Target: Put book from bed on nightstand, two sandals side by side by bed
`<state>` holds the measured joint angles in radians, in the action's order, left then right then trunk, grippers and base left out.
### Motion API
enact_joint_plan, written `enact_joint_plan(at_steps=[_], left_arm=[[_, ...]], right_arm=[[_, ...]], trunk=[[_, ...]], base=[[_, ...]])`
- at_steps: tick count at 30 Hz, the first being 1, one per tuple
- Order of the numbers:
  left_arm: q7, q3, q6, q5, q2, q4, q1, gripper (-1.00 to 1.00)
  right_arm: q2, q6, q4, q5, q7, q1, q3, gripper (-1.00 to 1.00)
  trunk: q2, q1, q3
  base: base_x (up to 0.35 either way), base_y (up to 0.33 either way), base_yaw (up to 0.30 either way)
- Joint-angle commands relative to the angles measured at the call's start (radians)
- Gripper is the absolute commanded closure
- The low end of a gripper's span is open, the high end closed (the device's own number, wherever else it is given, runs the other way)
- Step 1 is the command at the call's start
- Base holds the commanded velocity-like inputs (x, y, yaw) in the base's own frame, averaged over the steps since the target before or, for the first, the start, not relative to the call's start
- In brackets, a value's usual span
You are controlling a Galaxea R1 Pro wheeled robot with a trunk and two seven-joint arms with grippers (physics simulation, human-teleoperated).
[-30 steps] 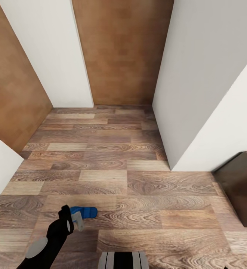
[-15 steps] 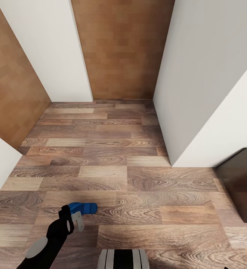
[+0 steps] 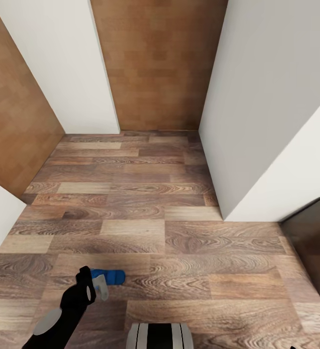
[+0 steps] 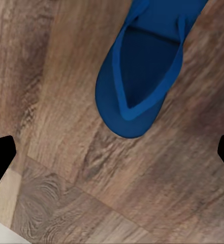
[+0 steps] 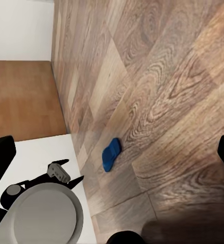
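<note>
Lying flat on the plank floor [image 3: 179,242]: one blue sandal [image 3: 112,277], at seven o'clock in the head view. Hovering just above it, left gripper [image 3: 100,287], fingers spread wide, holding nothing. Right gripper: fingertips apart, nothing between.

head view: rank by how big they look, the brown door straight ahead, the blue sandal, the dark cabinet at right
1. brown door
2. dark cabinet, cut off by the frame
3. blue sandal, partly hidden behind the left gripper

sandal [image 4: 142,76] heel cut off, cabinet [image 3: 314,247] cropped
</note>
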<state>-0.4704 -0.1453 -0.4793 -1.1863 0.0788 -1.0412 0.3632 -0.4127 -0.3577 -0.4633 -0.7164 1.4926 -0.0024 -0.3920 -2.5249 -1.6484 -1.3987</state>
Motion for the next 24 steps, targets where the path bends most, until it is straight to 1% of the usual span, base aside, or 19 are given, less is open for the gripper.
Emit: enact_joint_plan(at_steps=[1, 11, 18, 24], left_arm=[[-0.007, -0.003, -0.003, -0.009, 0.001, -0.001, 0.0, -1.0], [-0.007, -0.004, -0.002, -0.009, 0.001, -0.001, 0.0, -1.0], [-0.007, -0.003, -0.002, -0.009, 0.001, -0.001, 0.0, -1.0], [-0.007, -0.004, -0.004, -0.009, 0.0, -0.001, 0.0, -1.0]], right_arm=[[0.0, -0.01, 0.0, -0.002, 0.003, 0.0, -0.001, -1.0], [0.0, -0.01, 0.0, -0.002, 0.003, 0.0, -0.001, -1.0], [0.0, -0.01, 0.0, -0.002, 0.003, 0.0, -0.001, -1.0], [0.0, -0.01, 0.0, -0.002, 0.003, 0.0, -0.001, -1.0]], trunk=[[0.0, 0.0, -0.001], [0.0, 0.0, -0.001], [0.0, 0.0, -0.001], [0.0, 0.0, -0.001]], base=[[0.174, 0.0, 0.0], [0.056, 0.0, 0.0], [0.21, 0.0, 0.0], [0.042, 0.0, 0.0]])
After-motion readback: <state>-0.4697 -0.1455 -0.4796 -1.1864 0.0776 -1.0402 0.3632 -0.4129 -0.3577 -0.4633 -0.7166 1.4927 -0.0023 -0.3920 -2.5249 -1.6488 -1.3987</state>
